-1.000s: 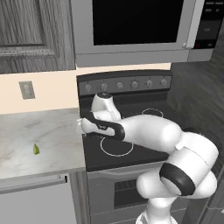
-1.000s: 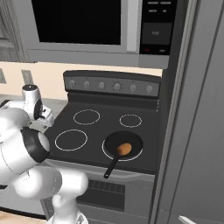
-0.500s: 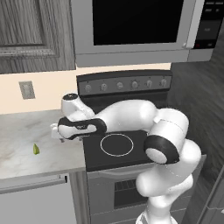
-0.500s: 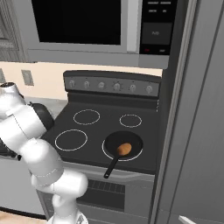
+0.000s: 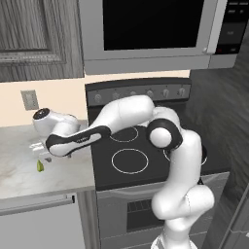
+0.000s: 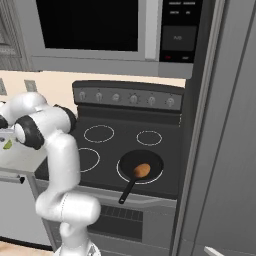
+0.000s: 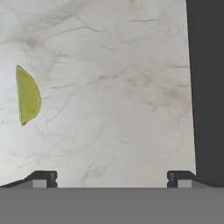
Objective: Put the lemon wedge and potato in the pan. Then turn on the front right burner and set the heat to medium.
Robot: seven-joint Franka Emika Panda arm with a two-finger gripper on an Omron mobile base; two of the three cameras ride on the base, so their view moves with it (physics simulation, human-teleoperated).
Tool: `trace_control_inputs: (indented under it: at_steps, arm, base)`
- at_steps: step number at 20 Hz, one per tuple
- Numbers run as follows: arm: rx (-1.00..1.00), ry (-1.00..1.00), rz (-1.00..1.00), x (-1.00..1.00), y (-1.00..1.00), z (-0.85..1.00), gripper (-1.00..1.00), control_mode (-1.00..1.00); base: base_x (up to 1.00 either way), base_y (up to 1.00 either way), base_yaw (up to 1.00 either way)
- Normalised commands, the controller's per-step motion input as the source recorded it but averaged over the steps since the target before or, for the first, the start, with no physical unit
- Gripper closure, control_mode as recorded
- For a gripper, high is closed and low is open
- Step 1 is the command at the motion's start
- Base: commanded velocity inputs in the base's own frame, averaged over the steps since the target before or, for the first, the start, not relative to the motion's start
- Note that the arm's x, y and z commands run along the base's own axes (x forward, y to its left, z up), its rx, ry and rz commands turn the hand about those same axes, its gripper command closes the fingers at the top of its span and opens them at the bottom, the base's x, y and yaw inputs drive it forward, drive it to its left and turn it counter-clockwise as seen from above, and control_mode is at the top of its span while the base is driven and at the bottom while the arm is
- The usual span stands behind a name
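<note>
The lemon wedge [image 5: 40, 166] lies on the marble counter [image 5: 29, 180] left of the stove, and it shows again as the lemon wedge [image 6: 7, 145] at the far left. My gripper [image 5: 43, 154] hovers just above it, open and empty. In the hand view the lemon wedge [image 7: 27, 95] lies off to the left, outside the gap of my gripper [image 7: 111, 179]. The black pan [image 6: 150, 159] rests on the front right burner [image 6: 119, 173], handle toward the stove's front. The potato [image 6: 142, 170] lies inside the pan.
The stove's knobs [image 6: 133, 99] line its back panel. A microwave [image 5: 155, 29] hangs over the cooktop, a wooden cabinet [image 5: 29, 39] over the counter. A tall dark fridge [image 6: 225, 150] stands right of the stove. The cooktop's dark edge [image 7: 205, 87] borders the counter.
The arm has swung left from over the cooktop to above the counter, bringing the hand down near the lemon wedge. The jaws stay open. Potato and pan have not moved.
</note>
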Motion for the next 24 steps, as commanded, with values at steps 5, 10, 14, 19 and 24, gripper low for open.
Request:
trace_control_inputs:
  at_steps: [5,10,14,19,24]
  arm:
    - [0.0,0.0,0.0,0.01,0.48,-0.16,-1.0,-1.0]
    - [0.02,0.01,0.0,0.16,0.21,-0.2,-1.0,-1.0]
    - [0.08,0.0,-0.05,0.25,-0.16,-0.32,-1.0,-1.0]
    - [0.02,-0.01,-0.04,0.23,-0.17,-0.33,-1.0,-1.0]
    - [0.03,0.0,0.0,0.1,0.0,-0.3,-1.0,-1.0]
  base:
    - [0.0,0.0,0.0]
    - [0.0,0.0,0.0]
    - [0.0,0.0,0.0]
    - [0.0,0.0,0.0]
    - [0.0,0.0,0.0]
